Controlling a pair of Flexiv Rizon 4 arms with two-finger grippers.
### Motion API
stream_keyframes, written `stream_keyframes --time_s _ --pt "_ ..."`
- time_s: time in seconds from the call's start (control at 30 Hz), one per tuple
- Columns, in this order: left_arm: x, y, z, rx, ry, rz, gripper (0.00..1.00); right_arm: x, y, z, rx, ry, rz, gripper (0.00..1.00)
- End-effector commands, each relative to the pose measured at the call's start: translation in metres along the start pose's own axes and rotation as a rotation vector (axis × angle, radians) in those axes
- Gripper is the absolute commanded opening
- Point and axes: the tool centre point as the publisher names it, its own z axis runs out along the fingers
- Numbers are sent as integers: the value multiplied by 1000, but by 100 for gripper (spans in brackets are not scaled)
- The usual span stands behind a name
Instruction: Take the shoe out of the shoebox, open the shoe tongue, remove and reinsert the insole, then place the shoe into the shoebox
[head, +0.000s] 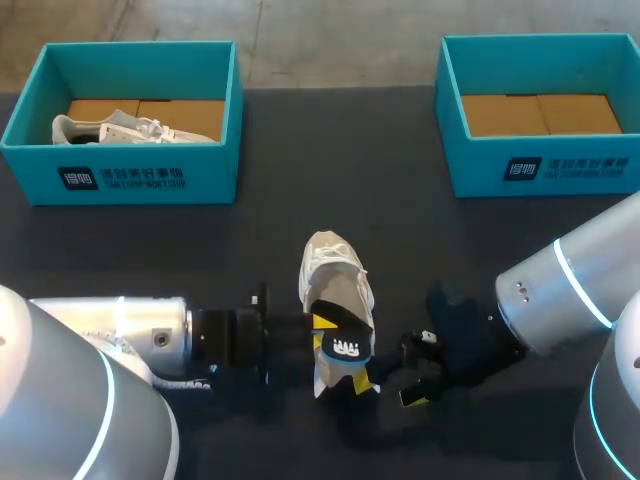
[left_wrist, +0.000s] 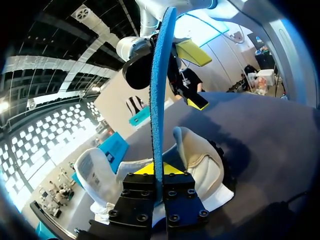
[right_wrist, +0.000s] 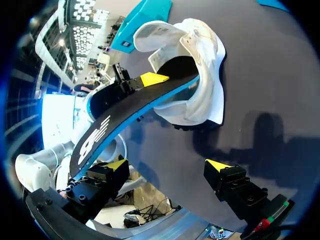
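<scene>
Centrally on dark table (head: 340, 140), toward near edge: white lace-up sneaker (head: 330, 262), opening facing near side, tongue folded out. Long black-topped, blue-bottomed foam insole (head: 343, 345) juts from opening, front end inside shoe. Left gripper (left_wrist: 157, 170) clenched on insole edge, just beside sneaker. Right gripper (right_wrist: 166, 165) released, fingers wide apart, right of sneaker, one tip near insole's free end. Far left: teal cardboard shoebox (head: 150, 178) holding second white sneaker (head: 120, 128). Far right: matching teal shoebox (head: 545, 165).
</scene>
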Motion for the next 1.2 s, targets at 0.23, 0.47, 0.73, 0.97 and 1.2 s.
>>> stream_keyframes --time_s 0.23,0.47,0.73,0.97,1.2 --pt "0 -5 -1 -2 13 1 22 1 -2 1 -4 -4 1 100" --pt "1 -13 0 4 21 5 24 1 -2 1 -4 -4 1 100" --pt "2 -21 0 7 34 6 27 1 -2 1 -4 -4 1 100" --pt "1 -30 0 19 34 17 27 1 -2 1 -4 -4 1 100" --pt "-1 -35 2 25 40 20 26 1 -2 1 -4 -4 1 100"
